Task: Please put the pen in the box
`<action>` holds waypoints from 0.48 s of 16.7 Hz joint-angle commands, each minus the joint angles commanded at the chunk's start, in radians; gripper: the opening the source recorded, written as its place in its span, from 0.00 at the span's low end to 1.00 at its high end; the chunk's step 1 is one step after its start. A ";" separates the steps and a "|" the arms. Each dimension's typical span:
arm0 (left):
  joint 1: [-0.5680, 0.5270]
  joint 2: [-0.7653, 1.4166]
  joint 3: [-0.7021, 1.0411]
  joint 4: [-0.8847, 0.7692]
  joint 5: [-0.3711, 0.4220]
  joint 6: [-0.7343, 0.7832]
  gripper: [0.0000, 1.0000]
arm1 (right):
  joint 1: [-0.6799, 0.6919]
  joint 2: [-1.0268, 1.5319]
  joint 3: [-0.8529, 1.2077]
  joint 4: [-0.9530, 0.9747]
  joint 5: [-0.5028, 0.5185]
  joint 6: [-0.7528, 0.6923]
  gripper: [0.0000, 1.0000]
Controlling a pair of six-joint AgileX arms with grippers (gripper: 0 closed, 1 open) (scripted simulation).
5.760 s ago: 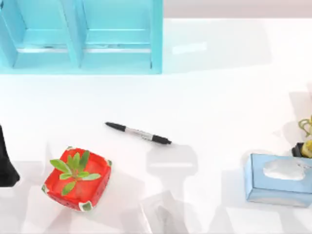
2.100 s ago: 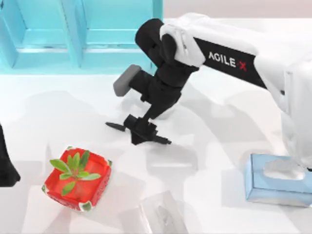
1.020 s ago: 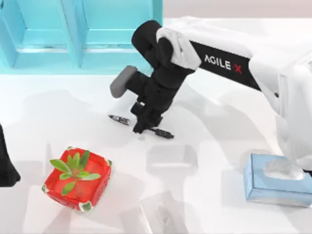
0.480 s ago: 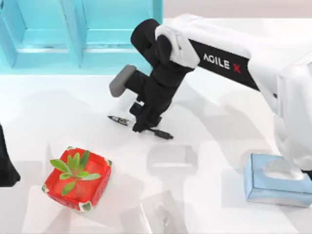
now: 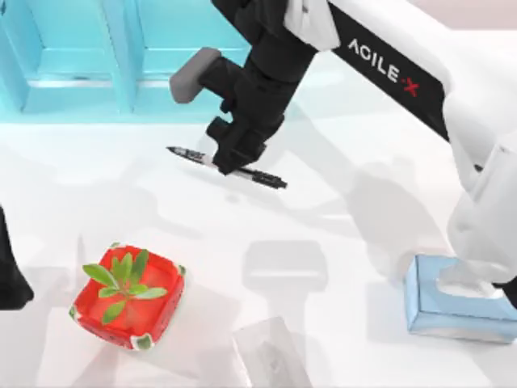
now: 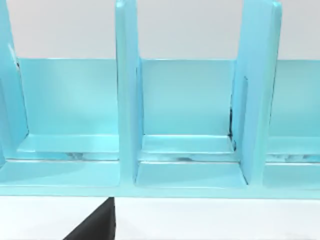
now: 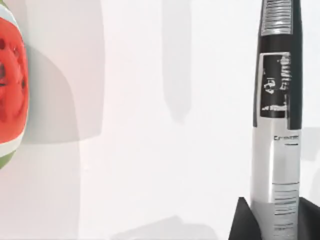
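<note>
The pen (image 5: 265,177), slim and black with a silver-grey band, hangs above the table a little in front of the box, with my right gripper (image 5: 234,160) shut on its middle. In the right wrist view the pen (image 7: 276,150) runs straight out from between the two dark fingertips (image 7: 241,224). The box (image 5: 260,56) is large and turquoise with dividers, at the table's far left. In the left wrist view the box (image 6: 127,100) shows its open compartments. My left arm (image 5: 8,275) stays parked at the left edge.
A red dish with a green plant (image 5: 127,295) sits front left, and its rim (image 7: 10,85) shows in the right wrist view. A pale blue tissue box (image 5: 456,303) lies front right. A clear plastic pack (image 5: 266,356) rests at the front edge.
My right gripper closed on the pen and has raised it off the table, carrying it toward the box. The left arm has not moved.
</note>
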 joint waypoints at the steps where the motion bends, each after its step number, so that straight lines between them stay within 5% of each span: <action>1: 0.000 0.000 0.000 0.000 0.000 0.000 1.00 | -0.001 0.001 0.027 -0.026 0.000 0.000 0.00; 8: 0.000 0.000 0.000 0.000 0.000 0.000 1.00 | -0.006 -0.003 0.049 -0.047 0.004 0.011 0.00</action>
